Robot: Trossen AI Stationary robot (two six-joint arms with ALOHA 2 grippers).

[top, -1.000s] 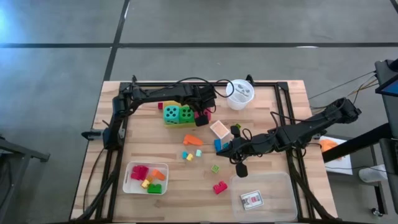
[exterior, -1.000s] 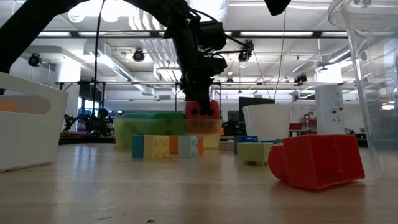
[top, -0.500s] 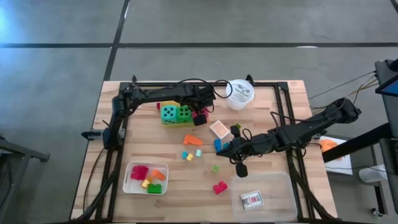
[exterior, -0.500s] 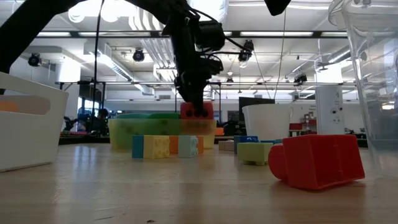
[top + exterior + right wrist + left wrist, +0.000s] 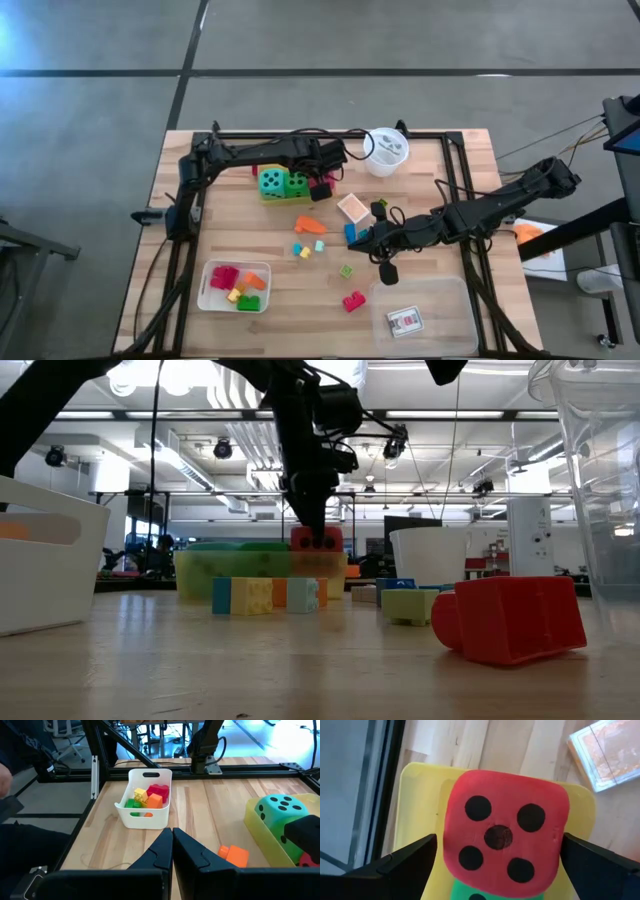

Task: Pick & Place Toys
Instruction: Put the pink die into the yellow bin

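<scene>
Hovering over the far side of the table, my left gripper stands spread wide above the red die, its fingers clear of the die on both sides. The die sits in the yellow tray next to a green die, with the teal die beside it. The tray lies near the table's far edge, the round white cup well apart to one side. My right gripper waits at mid-table, fingers pressed together and holding nothing. Open wood separates it from the white tray of blocks near the front-left corner. Loose blocks dot the middle: an orange block and a red block near the clear tray holding a playing card.
</scene>
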